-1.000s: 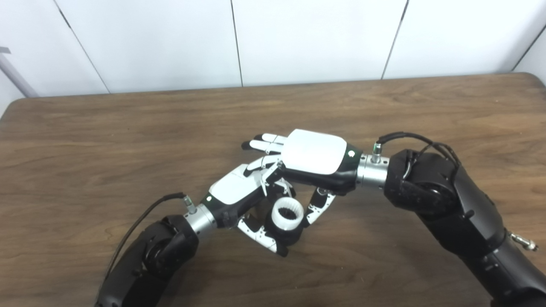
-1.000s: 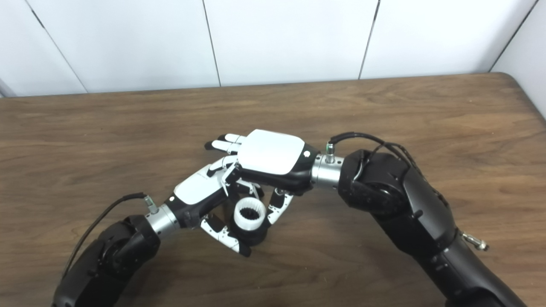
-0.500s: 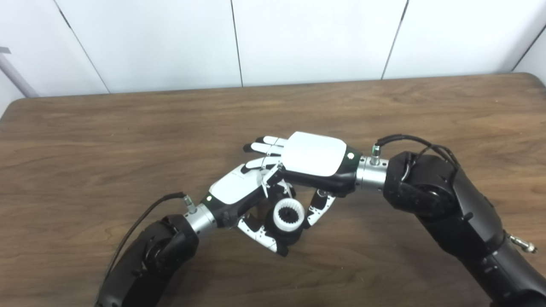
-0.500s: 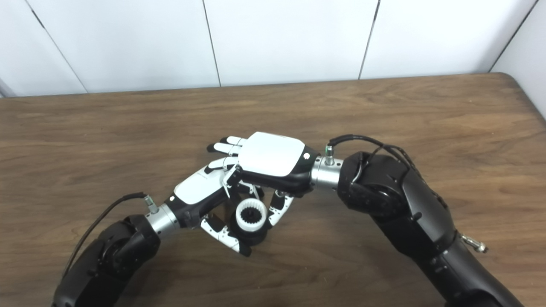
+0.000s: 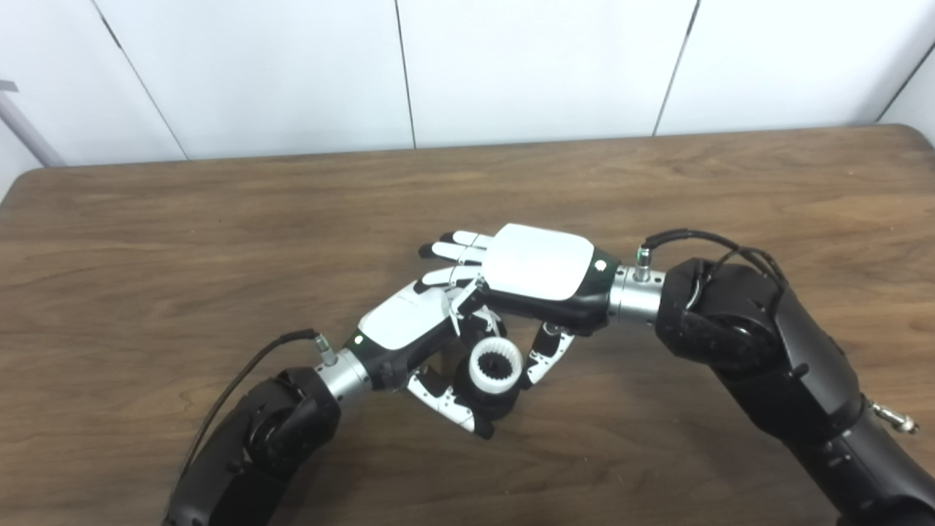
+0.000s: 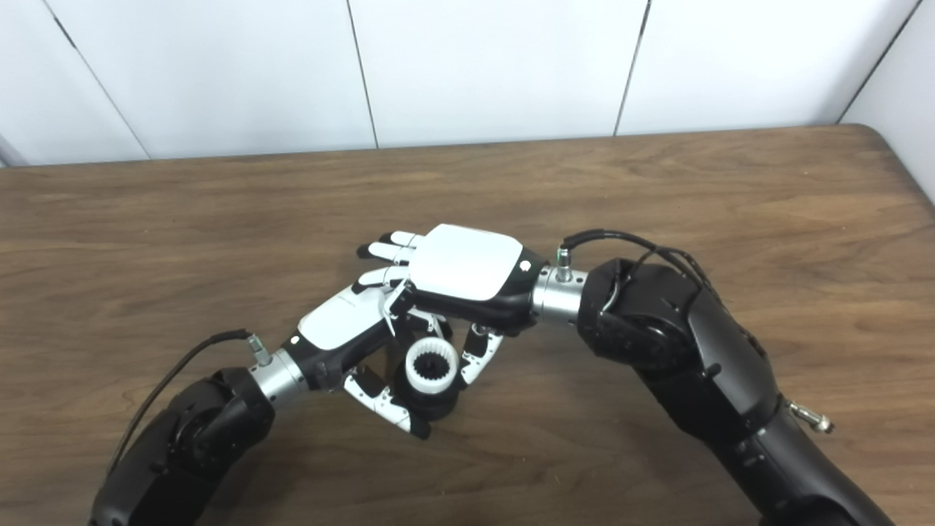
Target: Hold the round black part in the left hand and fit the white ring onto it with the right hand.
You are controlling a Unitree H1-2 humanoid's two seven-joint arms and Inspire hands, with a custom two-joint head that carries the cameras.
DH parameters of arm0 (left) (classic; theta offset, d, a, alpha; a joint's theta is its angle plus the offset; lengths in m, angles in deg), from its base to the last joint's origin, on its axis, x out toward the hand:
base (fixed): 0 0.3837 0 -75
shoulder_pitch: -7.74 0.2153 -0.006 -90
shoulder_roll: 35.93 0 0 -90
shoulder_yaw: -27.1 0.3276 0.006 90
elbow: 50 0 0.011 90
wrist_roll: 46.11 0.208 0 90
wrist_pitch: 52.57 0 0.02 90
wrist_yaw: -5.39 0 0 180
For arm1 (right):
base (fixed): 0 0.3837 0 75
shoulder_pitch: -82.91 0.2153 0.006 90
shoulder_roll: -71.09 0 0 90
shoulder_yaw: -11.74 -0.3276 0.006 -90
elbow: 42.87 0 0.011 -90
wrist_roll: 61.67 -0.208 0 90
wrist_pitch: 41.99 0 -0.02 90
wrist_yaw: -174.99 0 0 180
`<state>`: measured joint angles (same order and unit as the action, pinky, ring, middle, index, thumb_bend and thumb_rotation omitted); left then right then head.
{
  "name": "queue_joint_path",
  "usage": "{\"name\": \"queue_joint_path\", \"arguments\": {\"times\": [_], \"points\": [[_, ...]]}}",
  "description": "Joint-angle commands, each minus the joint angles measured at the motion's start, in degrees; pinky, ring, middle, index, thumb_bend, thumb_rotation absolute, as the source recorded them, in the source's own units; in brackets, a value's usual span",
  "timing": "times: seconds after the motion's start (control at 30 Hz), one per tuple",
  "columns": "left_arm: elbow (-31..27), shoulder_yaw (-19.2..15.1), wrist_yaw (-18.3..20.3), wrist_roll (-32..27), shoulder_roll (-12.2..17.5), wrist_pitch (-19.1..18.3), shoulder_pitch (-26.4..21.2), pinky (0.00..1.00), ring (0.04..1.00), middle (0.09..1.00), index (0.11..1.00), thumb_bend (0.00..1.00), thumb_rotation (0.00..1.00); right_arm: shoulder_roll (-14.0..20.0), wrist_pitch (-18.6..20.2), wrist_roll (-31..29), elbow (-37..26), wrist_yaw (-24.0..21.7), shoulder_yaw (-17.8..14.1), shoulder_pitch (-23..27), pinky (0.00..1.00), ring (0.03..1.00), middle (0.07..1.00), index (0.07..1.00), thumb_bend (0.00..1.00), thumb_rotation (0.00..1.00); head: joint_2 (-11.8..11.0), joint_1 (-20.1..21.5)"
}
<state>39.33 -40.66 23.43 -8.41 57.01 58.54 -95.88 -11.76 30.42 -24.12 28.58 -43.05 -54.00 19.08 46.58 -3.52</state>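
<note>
Over the last second the white ring (image 5: 496, 364) has barely moved on the round black part (image 5: 488, 400), its toothed bore showing dark inside throughout, so the fit seems nearly or fully seated. The left hand (image 5: 409, 332) stays clamped around the black part just above the wooden worktop (image 5: 182, 241), thumb curled beneath it. The right hand (image 5: 540, 267) lies palm-down over the left, its long fingers stretched flat, thumb (image 5: 544, 356) dropped beside the ring; whether it actually pinches the ring is hidden under the palm. Neither arm has shifted much, which suggests final pressing rather than alignment.
</note>
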Motion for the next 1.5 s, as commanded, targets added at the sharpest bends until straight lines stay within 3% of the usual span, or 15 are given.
{"name": "queue_joint_path", "arguments": {"times": [0.0,0.83,1.47], "points": [[-2.3,-0.5,-0.5,-0.4,0.2,-0.1,-1.5,1.0,0.931,0.731,0.482,0.52,0.06,-0.4,-0.2,-0.2,-0.6,1.5,-0.9,2.2,1.0,1.0,0.9,0.482,0.53,0.14,0.1,-0.1],[-5.0,-0.2,2.5,-0.5,-0.1,-2.8,-1.6,1.0,0.961,0.764,0.483,0.52,0.06,-0.6,-1.0,0.0,0.6,1.3,-0.5,2.6,1.0,1.0,0.891,0.482,0.53,0.14,1.0,-0.6],[-4.1,-0.5,1.0,-0.1,-0.8,-2.0,-1.8,1.0,0.957,0.8,0.483,0.52,0.06,0.1,-1.0,-2.6,-0.2,0.3,-0.1,1.8,1.0,1.0,0.876,0.481,0.53,0.14,1.5,-0.4]]}}
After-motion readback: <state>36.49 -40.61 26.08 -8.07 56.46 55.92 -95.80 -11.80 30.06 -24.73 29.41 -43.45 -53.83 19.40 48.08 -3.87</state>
